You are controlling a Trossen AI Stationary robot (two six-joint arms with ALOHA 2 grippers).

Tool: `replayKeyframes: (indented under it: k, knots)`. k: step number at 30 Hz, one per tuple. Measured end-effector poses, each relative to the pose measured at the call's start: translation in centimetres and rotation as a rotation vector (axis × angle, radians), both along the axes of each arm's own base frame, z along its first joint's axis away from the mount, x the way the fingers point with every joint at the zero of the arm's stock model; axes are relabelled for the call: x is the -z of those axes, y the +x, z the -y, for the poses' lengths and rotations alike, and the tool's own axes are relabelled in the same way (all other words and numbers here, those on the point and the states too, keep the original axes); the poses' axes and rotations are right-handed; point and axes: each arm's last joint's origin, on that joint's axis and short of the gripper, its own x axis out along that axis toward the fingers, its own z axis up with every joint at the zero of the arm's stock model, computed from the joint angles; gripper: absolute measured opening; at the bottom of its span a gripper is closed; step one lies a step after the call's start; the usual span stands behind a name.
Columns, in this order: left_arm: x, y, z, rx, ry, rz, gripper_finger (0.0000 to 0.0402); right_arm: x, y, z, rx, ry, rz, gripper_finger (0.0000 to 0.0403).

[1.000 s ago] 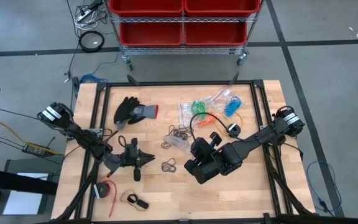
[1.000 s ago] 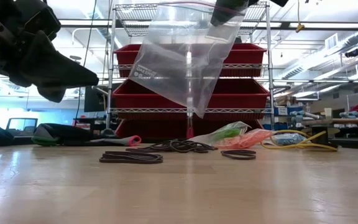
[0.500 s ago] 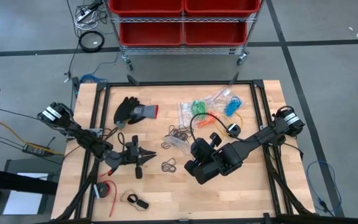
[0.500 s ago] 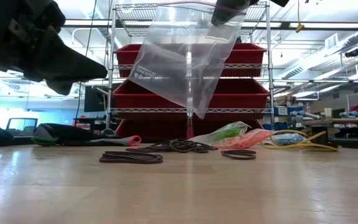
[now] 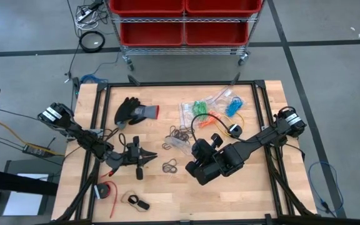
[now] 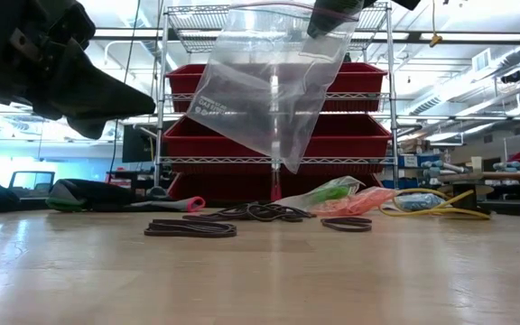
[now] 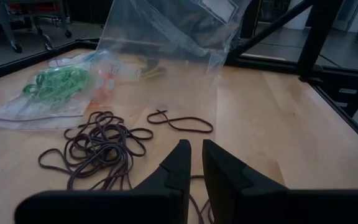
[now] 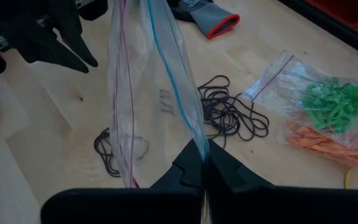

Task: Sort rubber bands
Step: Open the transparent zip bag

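Right gripper (image 8: 202, 163) raised over mid-table, fingers clenched on the top edge of an empty clear zip-top plastic bag (image 6: 269, 86); the bag hangs free above the wood, likely held up so bands can be dropped into it. Left gripper (image 7: 193, 163) hovers off the table just left of the loose bands, fingers drawn nearly together with a thin gap and nothing visibly between them; probably lining up for a pick. Task items: thin dark rubber bands lie loose on the pale wooden table (image 5: 255, 187) in three lots — a tangled heap (image 7: 98, 146) near the centre, a small cluster (image 5: 170, 166) closer to the front edge beside the left gripper, and one single loop (image 7: 180, 122) apart from the heap. Loops in the heap too tangled to count. Beyond them, clear bags already holding sorted bands: one green (image 8: 328, 102), one orange (image 8: 325, 140), one blue (image 5: 233, 106) — three filled, so dark ones look to be the remaining colour. Also noted: one black work glove with red cuff (image 5: 134, 110) at the far left, lying clear of the work.
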Motion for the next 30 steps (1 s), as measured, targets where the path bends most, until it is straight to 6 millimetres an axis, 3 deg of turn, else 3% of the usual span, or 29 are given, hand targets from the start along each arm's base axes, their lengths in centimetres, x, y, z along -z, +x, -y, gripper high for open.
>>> replayKeyframes:
  k: [8,12,18,21,25,30]
  knots:
    - [-0.8,0.3,0.0,-0.065,0.001,0.055,0.0049,0.0,0.0,-0.1,-0.009,0.022,-0.007,0.0]
    - [-3.3,1.2,0.9,0.048,0.006,0.156,0.0049,0.1,0.0,-0.2,-0.042,0.046,-0.034,0.0]
    - [-7.3,3.1,2.7,0.243,0.196,0.208,0.0049,0.1,0.0,-0.8,-0.113,0.052,-0.052,0.0]
    - [-9.2,4.6,3.2,0.25,0.25,0.115,0.0049,0.0,0.1,-1.0,-0.14,0.042,-0.051,0.0]
    - [-11.5,6.7,3.2,0.237,0.368,-0.143,0.0049,0.0,0.2,-1.0,-0.15,0.038,-0.049,0.0]
    - [-15.4,7.4,3.2,0.257,0.481,-0.307,0.0051,0.0,0.1,-1.0,-0.163,0.046,-0.059,0.0]
